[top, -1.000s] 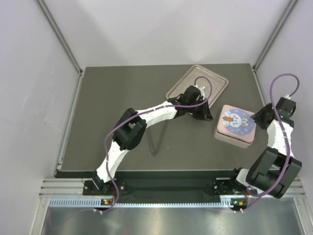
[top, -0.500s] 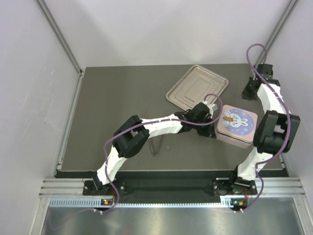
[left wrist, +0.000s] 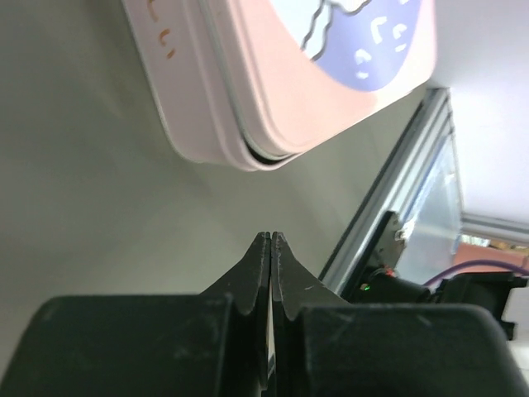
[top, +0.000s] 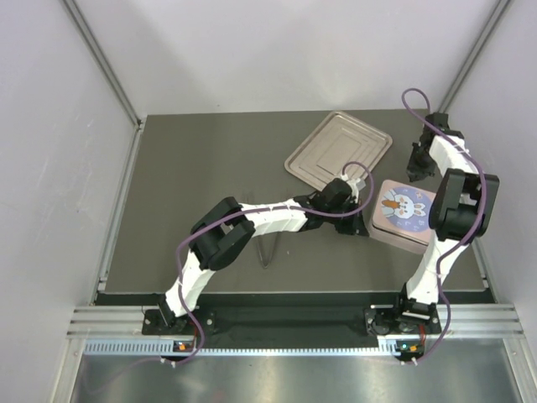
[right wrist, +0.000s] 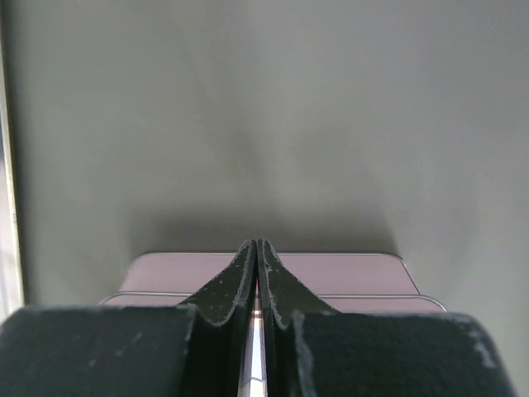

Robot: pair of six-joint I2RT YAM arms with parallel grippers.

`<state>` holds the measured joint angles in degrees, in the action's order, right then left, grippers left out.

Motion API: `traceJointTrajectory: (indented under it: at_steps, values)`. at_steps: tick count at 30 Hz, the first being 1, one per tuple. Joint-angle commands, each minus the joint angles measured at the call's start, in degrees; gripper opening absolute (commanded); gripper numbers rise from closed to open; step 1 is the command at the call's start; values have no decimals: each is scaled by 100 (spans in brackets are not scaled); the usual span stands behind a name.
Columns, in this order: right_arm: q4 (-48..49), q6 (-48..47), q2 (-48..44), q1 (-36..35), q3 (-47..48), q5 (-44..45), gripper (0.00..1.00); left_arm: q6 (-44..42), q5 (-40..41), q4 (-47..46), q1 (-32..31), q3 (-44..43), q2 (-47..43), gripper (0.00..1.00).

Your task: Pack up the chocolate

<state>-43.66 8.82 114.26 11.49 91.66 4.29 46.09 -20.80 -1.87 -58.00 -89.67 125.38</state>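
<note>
Pale white enclosure walls (top: 277, 50) stand around a dark grey matte table (top: 185, 193), with a ribbed aluminium rail (top: 277, 323) along its near edge where the two arms are bolted. The white-and-black left arm (top: 260, 217), a purple cable looping along it, reaches across the table toward the right. The white-and-black right arm (top: 457, 201) is folded steeply upward at the right edge, its wrist turned back toward the far right part of the table. A silver rectangular metal tray (top: 331, 155) lies tilted at the far middle, bare in the top view. Just near and right of it sits a pink square box (top: 404, 217) with a bunny picture on a lilac circle on its closed lid. A thin V-shaped metal wire (top: 270, 243) lies on the table near the middle, its open end passing under the left arm. The left gripper (left wrist: 271, 238) hangs low just beside the box's left side, apart from it, its black fingers pressed together with nothing between them. The right gripper (right wrist: 254, 246) is just beyond the middle of the box's far side and points at the box's side wall; its fingers too are pressed together on nothing. The chocolate shows in no view, so where it lies cannot be told.
</note>
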Motion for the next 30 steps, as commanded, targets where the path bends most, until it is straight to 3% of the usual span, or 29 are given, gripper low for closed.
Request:
traceJointTrajectory:
  at_steps: [1, 6, 16, 30]
  values:
    - [-134, -240, 70, -68, 274, 133, 2, 356, -135, -700, -54, -16, -93, 0]
    - [-169, -267, 36, -68, 265, 36, 1, 1103, -258, -1122, -71, 28, 196, 0]
    - [-196, -267, -132, -68, -16, 63, 0, 1429, 93, -1026, -159, 63, 302, 0]
    - [-187, -249, -202, -59, -113, 1, 0, 2687, 251, -1984, -194, 161, 733, 0]
